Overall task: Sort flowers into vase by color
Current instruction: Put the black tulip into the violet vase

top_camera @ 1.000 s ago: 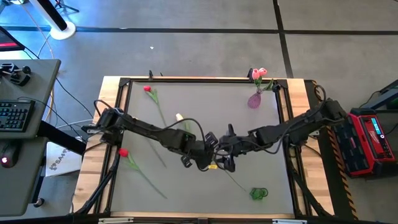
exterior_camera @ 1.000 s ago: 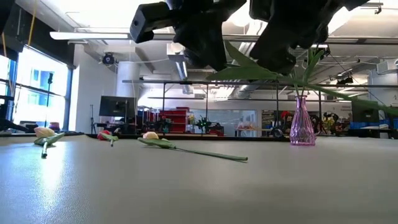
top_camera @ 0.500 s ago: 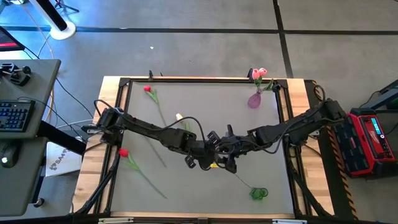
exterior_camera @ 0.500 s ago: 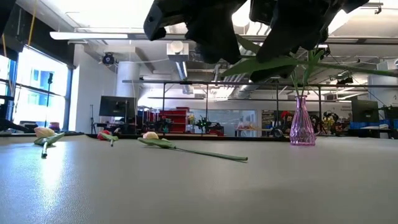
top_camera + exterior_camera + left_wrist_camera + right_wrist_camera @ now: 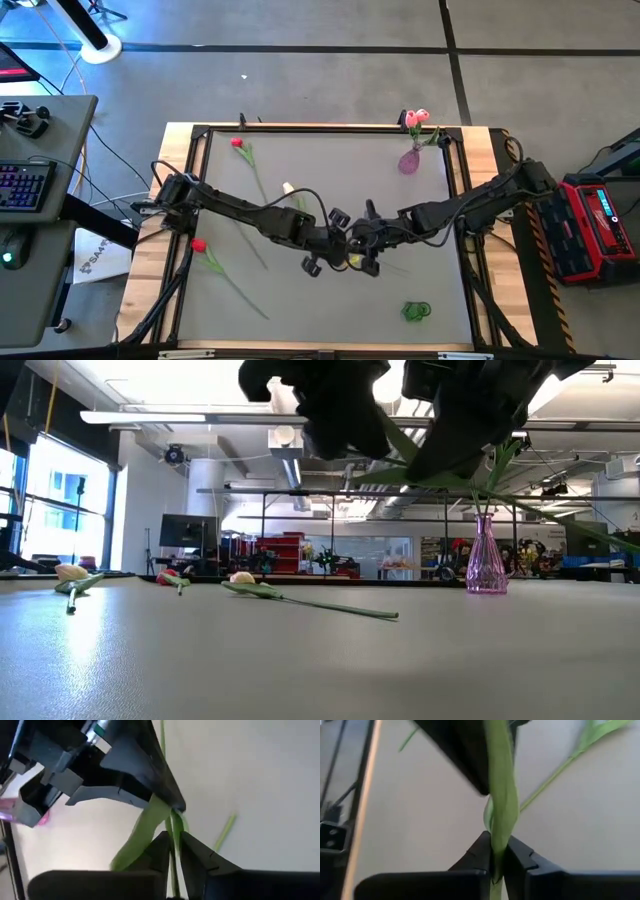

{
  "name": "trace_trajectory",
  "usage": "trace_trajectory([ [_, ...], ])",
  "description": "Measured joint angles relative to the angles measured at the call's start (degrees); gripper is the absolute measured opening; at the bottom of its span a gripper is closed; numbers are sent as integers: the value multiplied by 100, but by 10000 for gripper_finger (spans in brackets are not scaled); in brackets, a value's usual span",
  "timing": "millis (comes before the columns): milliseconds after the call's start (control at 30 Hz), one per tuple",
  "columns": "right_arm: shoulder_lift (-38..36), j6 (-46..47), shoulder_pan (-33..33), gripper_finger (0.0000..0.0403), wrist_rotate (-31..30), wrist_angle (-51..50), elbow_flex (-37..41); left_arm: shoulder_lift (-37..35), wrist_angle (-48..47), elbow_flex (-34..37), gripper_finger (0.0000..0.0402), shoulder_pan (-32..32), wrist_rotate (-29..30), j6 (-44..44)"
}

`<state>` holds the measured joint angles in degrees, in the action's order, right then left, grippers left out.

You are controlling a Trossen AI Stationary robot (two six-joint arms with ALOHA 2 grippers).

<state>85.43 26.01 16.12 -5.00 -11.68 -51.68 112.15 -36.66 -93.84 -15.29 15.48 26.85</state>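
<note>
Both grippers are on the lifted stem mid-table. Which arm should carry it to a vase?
Right. The right gripper is shut on the flower stem, and its arm comes from the side where the pink vase and the green vase stand. The left gripper would cross over.

Matt grey table [image 5: 330, 160]; clear glossy purple vase [image 5: 485, 557].

Both tools meet just below the bench [image 5: 300, 150] centre, left tool [image 5: 335, 258] at nine o'clock of right tool [image 5: 365, 255], a stem [image 5: 500, 795] clamped between them above the surface. One vase [image 5: 409, 160] stands at one o'clock, another [image 5: 416, 312] at five. Loose flowers [image 5: 240, 150] lie at eleven, nine and centre.
</note>
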Motion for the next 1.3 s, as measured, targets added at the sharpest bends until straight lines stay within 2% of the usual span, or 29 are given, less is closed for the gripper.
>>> trace_trajectory([
  [267,-125,242,-162,6,-883,-4,0,-474,100,4,65,-192,526,-684],
  [433,-538,27,-205,4,-2119,-39,0,-1007,145,77,67,-149,512,-1979],
  [633,-1521,-857,-208,2,-3818,-201,0,-1365,1280,1108,49,-295,446,-2219],
  [767,-2289,-1482,-275,1,-4470,-223,47,-1449,2543,2072,39,-306,437,-2343],
  [867,-2986,-2215,-423,1,-4459,629,471,-1436,3638,2805,34,-251,438,-2385],
  [1033,-4118,-4057,-794,1,-3996,3210,1722,-1435,5217,3643,30,-45,435,-2254],
  [1100,-4428,-4801,-978,1,-3936,4030,2144,-1435,5417,3754,30,67,444,-2060],
  [1200,-4696,-5746,-1291,0,-3963,4741,2576,-1435,5421,3759,30,261,446,-1851],
  [1300,-4760,-6061,-1691,0,-4004,5009,2754,-1435,5387,3759,30,486,326,-1631],
])
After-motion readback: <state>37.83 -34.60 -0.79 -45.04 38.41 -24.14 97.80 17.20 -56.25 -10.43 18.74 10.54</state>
